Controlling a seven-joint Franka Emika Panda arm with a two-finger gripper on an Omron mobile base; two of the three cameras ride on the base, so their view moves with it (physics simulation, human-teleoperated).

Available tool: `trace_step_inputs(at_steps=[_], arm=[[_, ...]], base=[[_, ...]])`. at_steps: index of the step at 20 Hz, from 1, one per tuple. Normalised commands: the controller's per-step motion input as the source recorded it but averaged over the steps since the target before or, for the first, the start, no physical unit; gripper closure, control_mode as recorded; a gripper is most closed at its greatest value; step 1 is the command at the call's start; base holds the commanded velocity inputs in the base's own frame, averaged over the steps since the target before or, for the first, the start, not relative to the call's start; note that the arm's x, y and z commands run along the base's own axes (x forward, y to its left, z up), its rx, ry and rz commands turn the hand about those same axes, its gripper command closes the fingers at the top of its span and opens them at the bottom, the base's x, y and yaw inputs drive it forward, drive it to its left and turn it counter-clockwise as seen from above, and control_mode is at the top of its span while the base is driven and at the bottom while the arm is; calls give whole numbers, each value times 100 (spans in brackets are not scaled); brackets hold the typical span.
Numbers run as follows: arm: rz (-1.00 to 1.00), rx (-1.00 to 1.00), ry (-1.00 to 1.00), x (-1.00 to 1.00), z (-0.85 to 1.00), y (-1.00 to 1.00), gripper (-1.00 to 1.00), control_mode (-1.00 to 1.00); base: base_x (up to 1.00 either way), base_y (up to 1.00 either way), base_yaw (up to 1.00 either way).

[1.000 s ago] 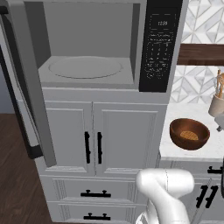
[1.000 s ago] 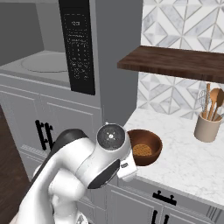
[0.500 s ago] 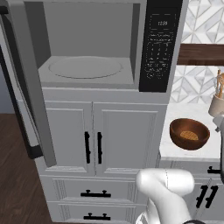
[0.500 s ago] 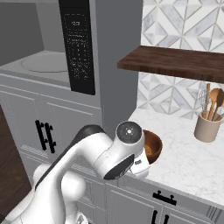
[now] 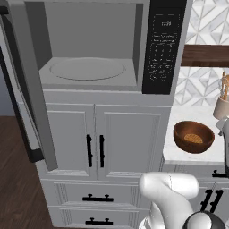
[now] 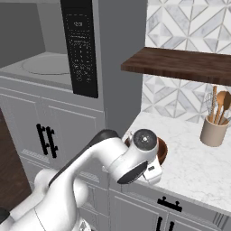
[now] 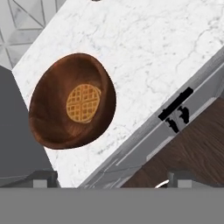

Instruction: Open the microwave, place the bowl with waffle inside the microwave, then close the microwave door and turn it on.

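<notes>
We hover over the counter, claw spread wide and empty

Our gripper [image 7: 107, 181] hangs off to the side of the bowl with waffle [image 7: 72, 101], which sits on the marble counter [image 7: 153, 57] near its front edge, just right of the microwave [image 5: 96, 49]; farther off, the microwave door [image 5: 24, 89] stands swung open, so the cavity looks ready to receive it.

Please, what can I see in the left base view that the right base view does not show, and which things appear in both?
Left base view alone: the open microwave door swung out at the left, with its black bar handle, and the waffle inside the wooden bowl.

Right base view alone: more of the wooden shelf and the utensil crock entire, plus the arm covering most of the bowl.

Both: the microwave cavity, turntable, black keypad, marble counter and grey cabinets.
</notes>
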Motion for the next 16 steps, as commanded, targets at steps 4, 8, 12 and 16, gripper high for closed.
trace_step_inputs(at_steps=[4, 8, 12, 16], arm=[[2, 7, 0, 42, -22, -20, -100, -100], [3, 8, 0, 42, -17, -25, -100, -100], [4, 1, 6, 45, -21, -22, -100, -100], [2, 0, 8, 44, -27, -10, -100, -100]], base=[[0, 0, 0], [0, 0, 0], [0, 0, 0], [0, 0, 0]])
